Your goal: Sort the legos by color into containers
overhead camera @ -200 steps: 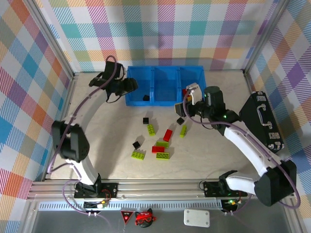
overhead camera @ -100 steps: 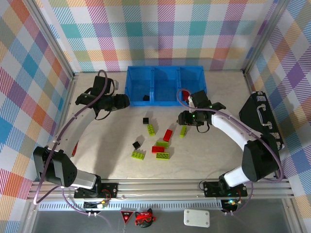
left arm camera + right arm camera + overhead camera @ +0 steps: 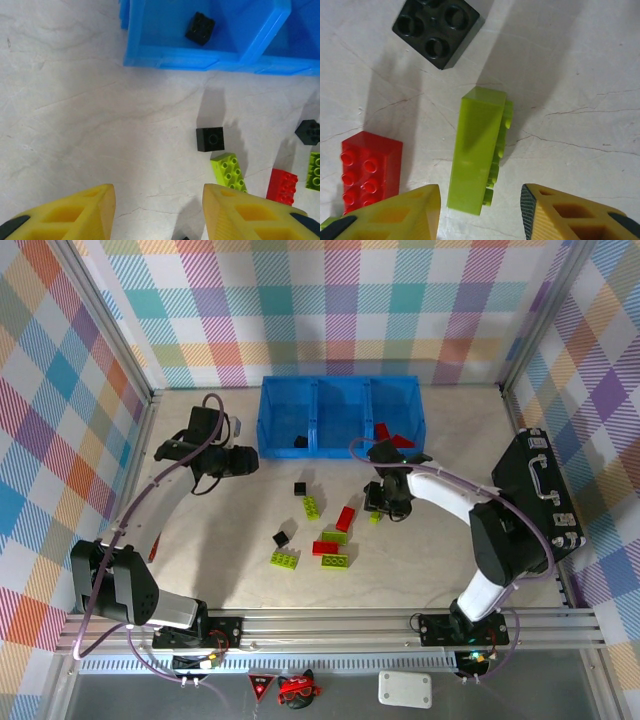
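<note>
Right hand (image 3: 480, 197) is low over the desk (image 3: 580, 75), yellow fingers (image 3: 400, 212) parted and straddling the near end of a lime brick (image 3: 477, 155). A sliver of desk shows on either side of it, so the hand is open, with no grip on it. That lime brick lies tipped on its side, studs turned toward the finger on the right of the wrist view, and its long axis runs straight out from between the fingers.

Beyond its far end sits a black square brick (image 3: 436, 30), studs up. A red brick (image 3: 370, 167) lies just beside the other finger, studs up, its long axis roughly parallel to the lime one.

From above, this cluster sits just in front of the blue bin (image 3: 330, 452), near its right compartment, where red pieces (image 3: 383, 430) lie.

Left hand (image 3: 159, 192) hovers over bare desk in front of the bin's left corner, fingers apart, nothing between them. The left compartment holds one black brick (image 3: 200, 28).

Loose legos (image 3: 326, 547) in lime, red and black are scattered mid-desk between the two arms.
</note>
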